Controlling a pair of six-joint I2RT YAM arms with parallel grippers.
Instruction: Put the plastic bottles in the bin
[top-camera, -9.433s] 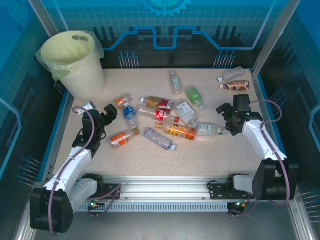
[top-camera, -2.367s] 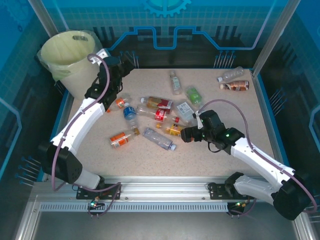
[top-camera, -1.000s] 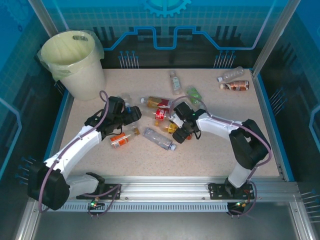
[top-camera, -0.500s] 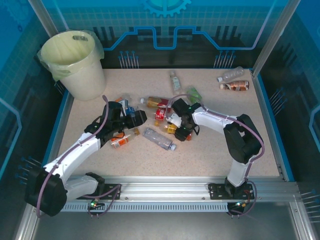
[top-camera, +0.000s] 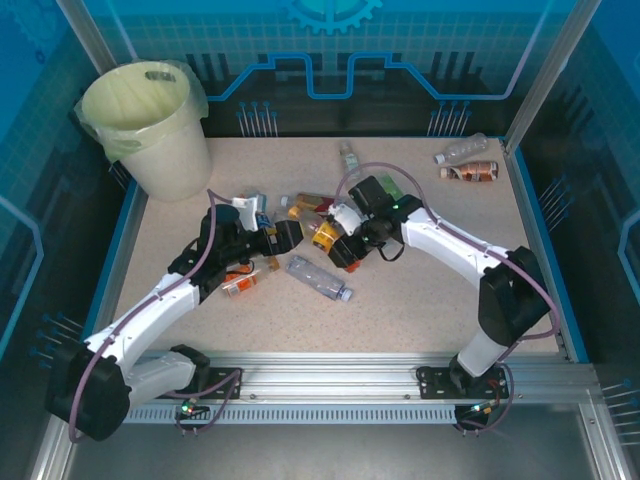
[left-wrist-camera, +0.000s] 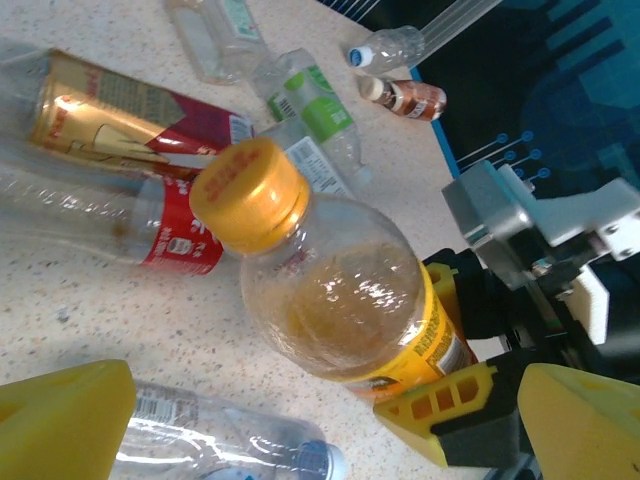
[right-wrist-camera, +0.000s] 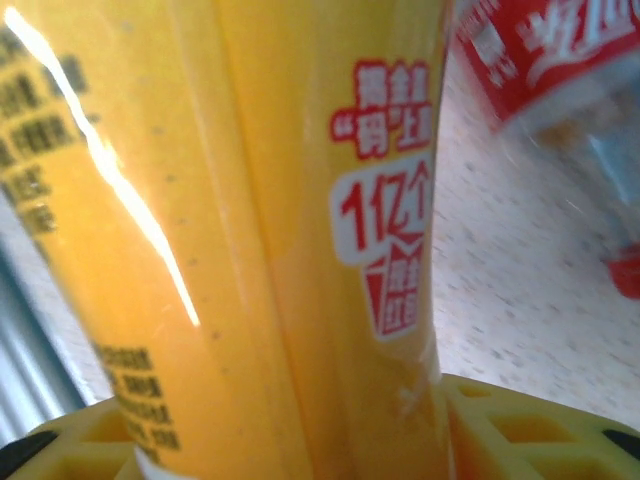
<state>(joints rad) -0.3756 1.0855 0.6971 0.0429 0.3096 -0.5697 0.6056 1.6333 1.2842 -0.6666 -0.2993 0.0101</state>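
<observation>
My right gripper (top-camera: 343, 247) is shut on an orange-labelled plastic bottle (top-camera: 325, 235) and holds it off the table in the middle. In the left wrist view that bottle (left-wrist-camera: 340, 300), with its orange cap, points at the camera, the right gripper's yellow pads (left-wrist-camera: 450, 415) clamped on its label. In the right wrist view the label (right-wrist-camera: 250, 250) runs up from my right gripper (right-wrist-camera: 290, 445). My left gripper (top-camera: 287, 236) faces the cap, open (left-wrist-camera: 320, 430), with its fingers (left-wrist-camera: 60, 420) wide apart. The bin (top-camera: 150, 125) stands at the far left corner.
Other bottles lie around: a red-labelled one (left-wrist-camera: 170, 235), a gold-and-red one (left-wrist-camera: 110, 115), a green one (left-wrist-camera: 310, 105), a clear one (top-camera: 320, 278) near the front, an orange one (top-camera: 240, 283) under my left arm. Two more (top-camera: 468, 160) lie at the far right edge.
My right gripper has lifted the orange-labelled bottle and swung it left, toward my left gripper. The left gripper has shifted slightly right to face it.
</observation>
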